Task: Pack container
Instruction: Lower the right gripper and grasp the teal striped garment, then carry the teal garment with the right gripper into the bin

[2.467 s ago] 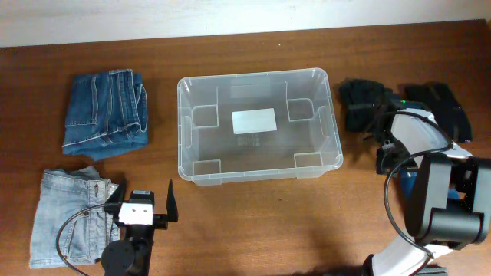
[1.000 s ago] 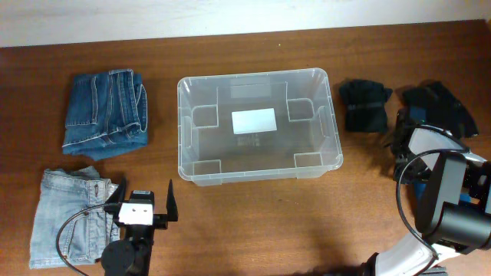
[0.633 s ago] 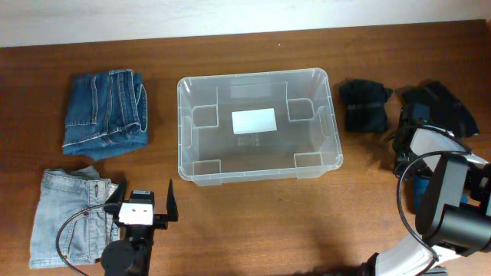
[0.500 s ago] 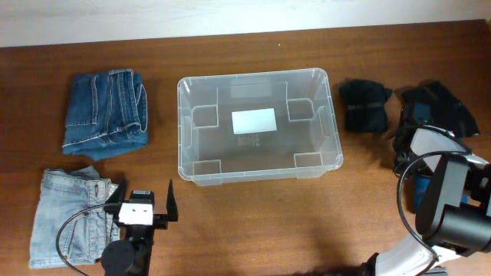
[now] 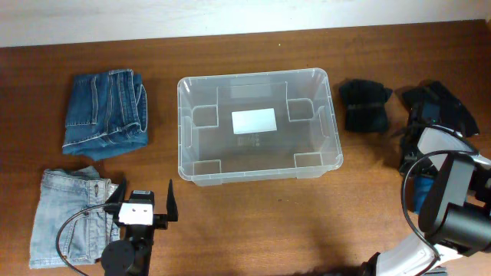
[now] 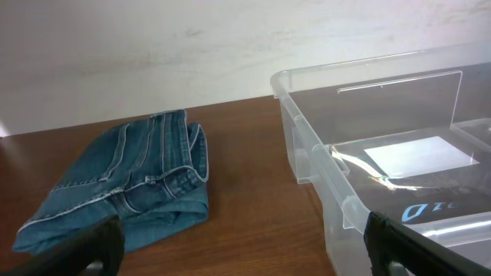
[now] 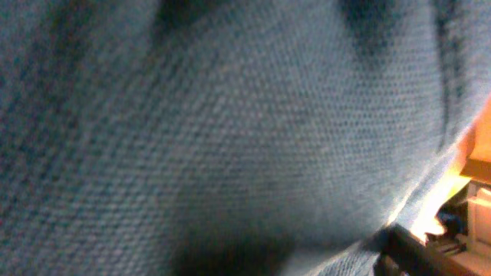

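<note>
The container (image 5: 334,146), a clear plastic tub with a white label on its bottom, stands empty at the table's middle; it also shows in the left wrist view (image 6: 322,165). My left gripper (image 5: 144,201) is open and empty near the front edge, its fingers wide apart in the left wrist view (image 6: 238,257). My right gripper (image 5: 418,123) is down on the blue garment in front of the black one at the far right. Dark woven fabric (image 7: 230,130) fills the right wrist view. Only one finger (image 7: 410,253) shows, far to the right, so the jaws look open.
Folded dark blue jeans (image 5: 107,111) lie at the back left, also in the left wrist view (image 6: 130,184). Light blue jeans (image 5: 69,218) lie at the front left beside my left arm. A second black garment (image 5: 364,106) lies between the container and the right arm.
My right arm has moved a little to the right and down onto the blue garment. The left arm has not moved.
</note>
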### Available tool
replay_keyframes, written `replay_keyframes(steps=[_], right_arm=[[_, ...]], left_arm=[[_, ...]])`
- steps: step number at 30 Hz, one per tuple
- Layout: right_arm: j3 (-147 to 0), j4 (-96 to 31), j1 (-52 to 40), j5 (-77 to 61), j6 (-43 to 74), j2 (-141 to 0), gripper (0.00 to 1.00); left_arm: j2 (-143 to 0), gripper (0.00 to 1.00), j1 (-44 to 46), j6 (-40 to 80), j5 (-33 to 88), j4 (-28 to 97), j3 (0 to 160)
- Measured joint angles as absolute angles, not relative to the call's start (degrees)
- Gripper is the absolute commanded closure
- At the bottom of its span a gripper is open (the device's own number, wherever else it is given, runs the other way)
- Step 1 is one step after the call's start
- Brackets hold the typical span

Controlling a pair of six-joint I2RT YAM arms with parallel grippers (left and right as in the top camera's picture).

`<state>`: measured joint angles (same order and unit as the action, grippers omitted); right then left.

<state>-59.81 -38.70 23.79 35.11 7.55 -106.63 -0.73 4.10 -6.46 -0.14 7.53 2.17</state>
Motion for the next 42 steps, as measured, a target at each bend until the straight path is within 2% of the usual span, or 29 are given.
replay_keyframes(steps=[2,4,5,8,14,26,30,32,36,42], right_arm=[[-59.7,-39.4,23.9,35.6,7.4,-107.2,0.39],[-59.9,-40.3,23.9,35.9,7.4,-107.5,0.47],[-60.1,-40.7,23.9,35.9,7.6,-107.6,0.58],[-62.7,-46.2,23.9,35.0,8.9,-108.3,0.76],[-74.1,-62.1,24.8,25.2,12.1,-110.4,0.85],[-113.5,-88.4,24.3,0.9,12.2,-109.2,0.85],[-124.0,-94.0,20.9,-1.8,12.3,-108.6,0.85],[-129.4,-95.7,16.8,-2.5,12.2,-108.3,0.85],[-137.6,-94.3,2.9,-2.4,12.4,-108.0,0.80],[-138.1,-89.5,-14.1,4.5,13.5,-108.0,0.76]], left_arm=[[-0.7,0.01,4.1,-6.5,-0.1,7.5,2.2],[-0.7,0.01,4.1,-6.5,-0.1,7.5,2.2],[-0.7,0.01,4.1,-6.5,-0.1,7.5,2.2],[-0.7,0.01,4.1,-6.5,-0.1,7.5,2.2],[-0.7,0.01,4.1,-6.5,-0.1,7.6,2.2],[-0.7,0.01,4.1,-6.5,-0.2,7.6,2.2],[-0.7,0.01,4.1,-6.5,-0.1,7.5,2.2],[-0.7,0.01,4.1,-6.5,-0.1,7.5,2.2],[-0.7,0.01,4.1,-6.5,-0.1,7.5,2.2],[-0.7,0.01,4.1,-6.5,-0.2,7.5,2.2]])
